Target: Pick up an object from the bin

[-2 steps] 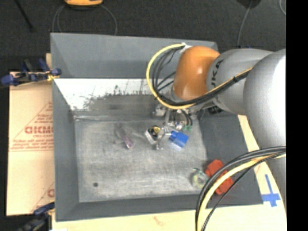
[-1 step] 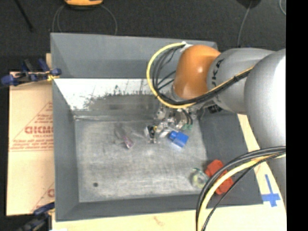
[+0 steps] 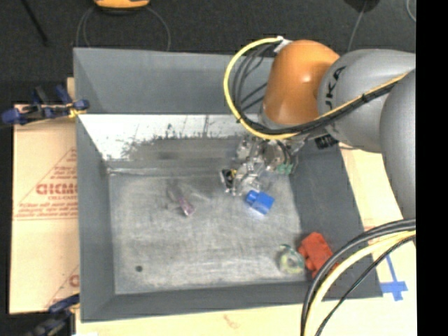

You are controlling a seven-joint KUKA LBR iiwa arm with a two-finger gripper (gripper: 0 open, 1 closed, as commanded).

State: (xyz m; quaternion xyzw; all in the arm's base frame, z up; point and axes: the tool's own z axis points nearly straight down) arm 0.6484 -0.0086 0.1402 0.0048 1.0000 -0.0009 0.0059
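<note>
Your tool (image 3: 246,175) sits just beside the blue block (image 3: 259,201); grip state unreadable. Likely approach step: next, centre over it and descend.

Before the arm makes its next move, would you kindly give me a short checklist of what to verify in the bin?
1. Tool is over the floor of the bin, toward the back wall: ok.
2. Nearest thing, a small blue block, lies alone right by the tool: ok.
3. Tool centred on the blue block: not ok, the block sits off to its near side.
4. Tool already holds something: cannot tell.
5. Red thing and pale round thing lie in the near right corner, apart from the tool: ok.
6. Small purple thing lies well to the left, out of the way: ok.
</note>
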